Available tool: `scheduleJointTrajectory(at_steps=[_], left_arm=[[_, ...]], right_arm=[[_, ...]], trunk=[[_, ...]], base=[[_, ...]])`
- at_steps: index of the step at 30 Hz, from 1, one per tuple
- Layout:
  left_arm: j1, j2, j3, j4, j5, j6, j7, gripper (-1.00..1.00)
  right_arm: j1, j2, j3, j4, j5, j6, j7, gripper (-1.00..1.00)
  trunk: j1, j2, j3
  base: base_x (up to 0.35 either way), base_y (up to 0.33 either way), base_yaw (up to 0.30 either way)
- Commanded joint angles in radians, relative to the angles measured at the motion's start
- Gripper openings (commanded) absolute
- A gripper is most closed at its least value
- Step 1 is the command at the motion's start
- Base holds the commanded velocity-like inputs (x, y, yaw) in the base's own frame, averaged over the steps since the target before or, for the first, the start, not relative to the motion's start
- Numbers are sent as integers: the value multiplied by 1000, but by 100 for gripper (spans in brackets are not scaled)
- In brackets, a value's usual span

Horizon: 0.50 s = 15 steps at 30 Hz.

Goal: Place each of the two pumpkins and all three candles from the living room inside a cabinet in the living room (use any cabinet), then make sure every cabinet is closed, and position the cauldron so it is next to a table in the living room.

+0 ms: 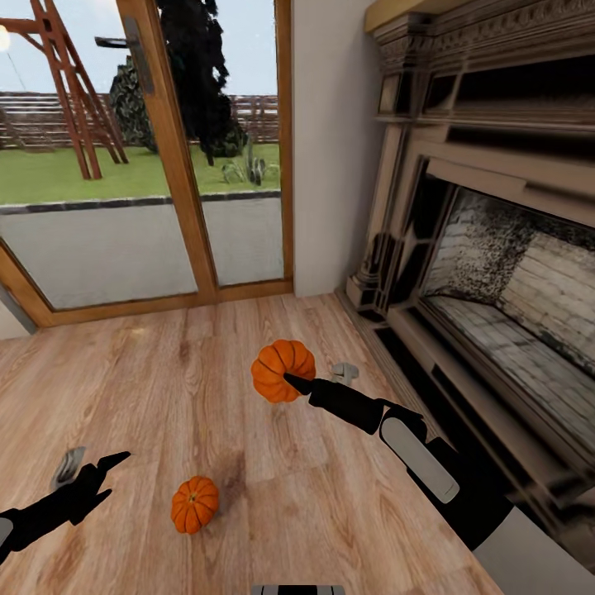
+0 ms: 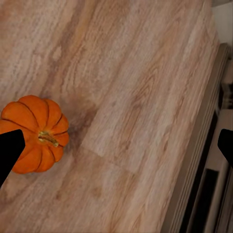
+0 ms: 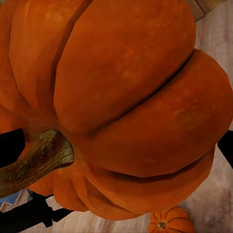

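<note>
Head view: fireplace (image 1: 496, 248), dark carved surround with a pale brick firebox, fills the right side. Glazed wooden door (image 1: 165, 157) at the far wall, with lawn and a red timber frame outside. Wood floor (image 1: 165, 388) throughout. No writing, labels or brand marks readable on any surface.

Right arm (image 1: 430, 463), black with a white panel, reaches forward in front of the hearth. Right gripper (image 1: 289, 376) is closed onto pumpkin A (image 1: 283, 369), which sits between the fingers and appears clear of the floor. Right wrist view: pumpkin A (image 3: 126, 97) very close to the lens, brown stem toward one black finger (image 3: 10, 145), other finger at the opposite edge.

Left gripper (image 1: 107, 471) low at the left, fingers spread wide apart, holding nothing.

Pumpkin B (image 1: 195, 503) lies on the floor between the two arms, near the left gripper and not touching it. Left wrist view: pumpkin B (image 2: 36, 133) stem-up on the boards, beside one finger (image 2: 9, 150).
</note>
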Motion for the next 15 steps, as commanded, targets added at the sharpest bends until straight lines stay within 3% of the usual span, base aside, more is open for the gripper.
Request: scheduleJointTrajectory(at_steps=[1, 7, 15], left_arm=[[-1, -1, 3, 1, -1, 6, -2, 100], [-1, -2, 7, 2, -1, 6, -1, 100], [-1, -2, 9, 4, -1, 5, 1, 100]], right_arm=[[-1, -1, 1, -1, -7, 2, 1, -100], [-1, -2, 1, 0, -7, 2, 0, -100], [-1, -1, 1, 2, -7, 4, -4, -100]], trunk=[[0, 0, -1], [0, 0, -1], [20, -36, -28]], base=[[1, 0, 0], [0, 0, 0], [0, 0, 0]])
